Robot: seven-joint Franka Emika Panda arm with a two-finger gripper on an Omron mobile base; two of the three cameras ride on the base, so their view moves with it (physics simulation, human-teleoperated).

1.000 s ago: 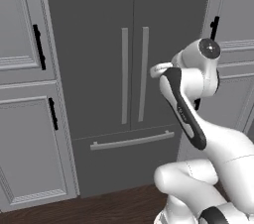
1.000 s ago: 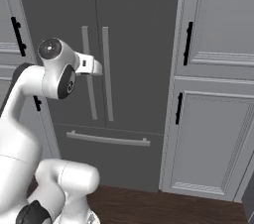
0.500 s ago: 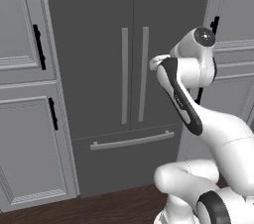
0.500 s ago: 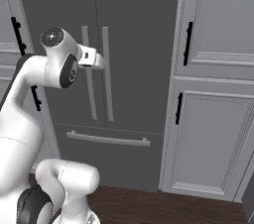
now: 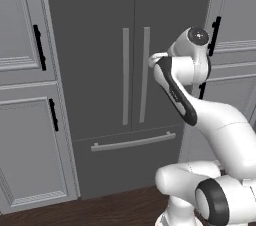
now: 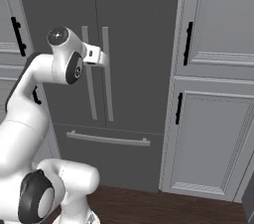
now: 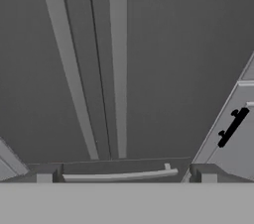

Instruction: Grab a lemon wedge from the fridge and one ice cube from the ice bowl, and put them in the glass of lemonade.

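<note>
The tall dark grey double-door fridge (image 5: 100, 70) stands straight ahead of the robot, both doors closed, and the white arm's two-finger tool (image 7: 126, 178) is raised in front of it at about mid-height of the upper doors, aimed at the door faces. From the hand's own camera the two small grey fingertips (image 7: 45, 174) sit wide apart at the bottom of the picture, with nothing between them; the tool is spread and holds nothing, and is near the doors but not touching them.

The fridge's two long light grey bar handles (image 5: 135, 75) run upright, side by side along the seam where the two doors meet. In the right base view the white hand (image 6: 94, 53) shows just in front of those handles, near their upper ends. Below the doors, a third light grey bar handle (image 5: 132, 142) lies horizontally across the lower drawer; in the hand view it appears level with the fingertips.

On either side of the fridge stand pale grey panelled cabinets (image 6: 218, 119), upper and lower doors, each with a short black upright handle (image 6: 188, 43). The floor (image 5: 100, 210) under it all is dark brown wood planking.
</note>
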